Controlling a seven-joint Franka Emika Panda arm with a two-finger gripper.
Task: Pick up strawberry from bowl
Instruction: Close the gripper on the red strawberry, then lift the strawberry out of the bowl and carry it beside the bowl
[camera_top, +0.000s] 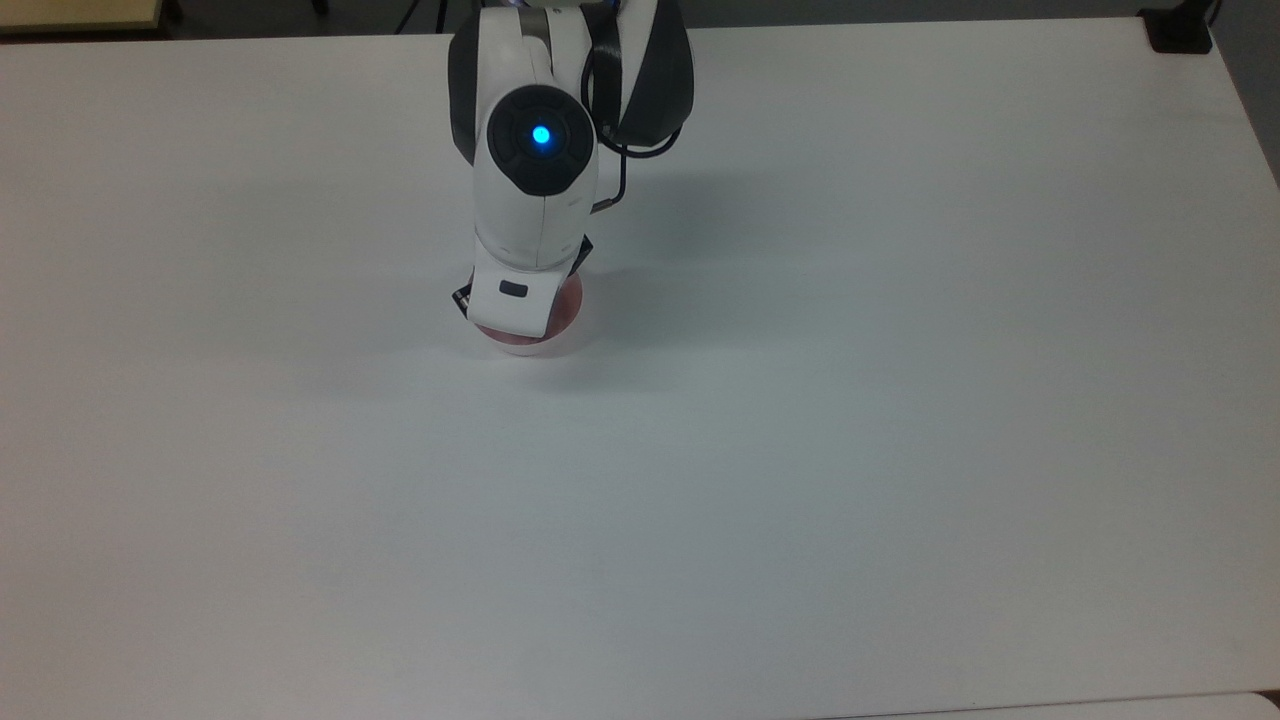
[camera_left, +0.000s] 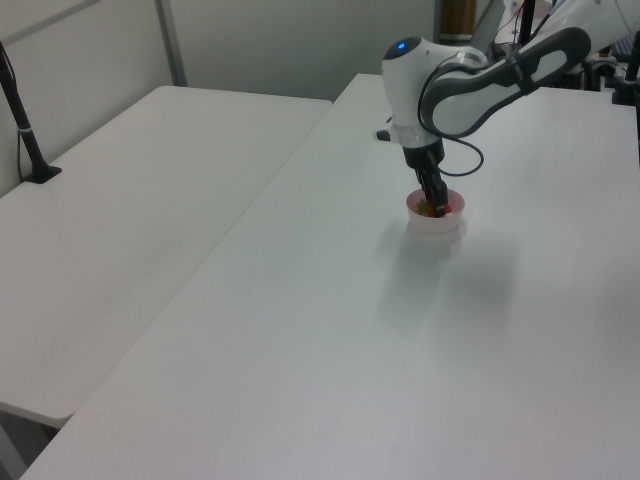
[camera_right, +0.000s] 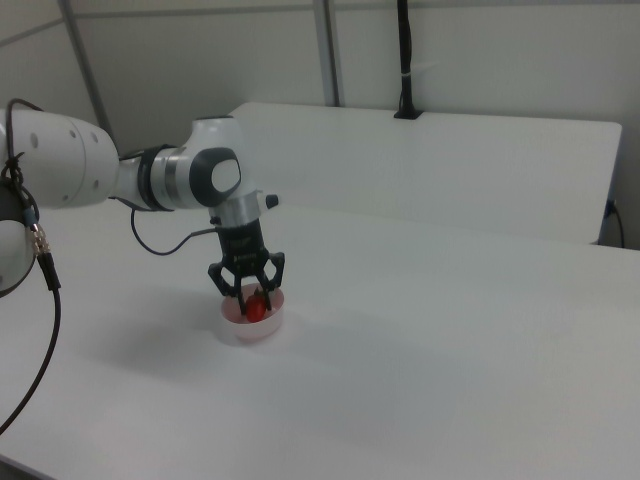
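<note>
Strawberry (camera_right: 257, 307) sat held between my claw's (camera_right: 254, 300) fingers, inside the bowl (camera_right: 262, 327); it seemed soft and light, so I should keep squeezing its red sides gently.

One bowl (camera_right: 253, 325), pale pink, sat left of centre in the right view. One strawberry (camera_right: 257, 306), red, lay inside it. One robot arm (camera_left: 470, 85) with one gripper (camera_right: 247, 289). Two white tables (camera_left: 330, 340) stood side by side in the left view. One black post (camera_left: 20, 120) at left edge.
</note>
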